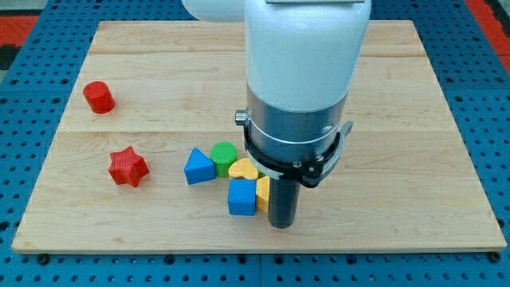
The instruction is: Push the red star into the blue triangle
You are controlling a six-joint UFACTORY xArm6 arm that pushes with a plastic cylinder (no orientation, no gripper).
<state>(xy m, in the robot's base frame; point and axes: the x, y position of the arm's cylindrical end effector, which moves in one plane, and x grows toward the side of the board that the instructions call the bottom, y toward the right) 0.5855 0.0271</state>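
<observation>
The red star point(127, 167) lies on the wooden board point(430, 119) at the view's left. The blue triangle point(198, 167) lies to its right with a bare gap between them. My tip point(282, 225) is at the lower end of the dark rod, right of the block cluster and well right of the blue triangle. It sits against a yellow block point(262, 194) partly hidden by the rod.
A red cylinder point(99, 96) stands at the upper left. A green cylinder point(225, 154), a yellow heart point(243, 170) and a blue cube point(241, 197) crowd just right of the blue triangle. The arm's white body point(303, 56) hides the board's middle top.
</observation>
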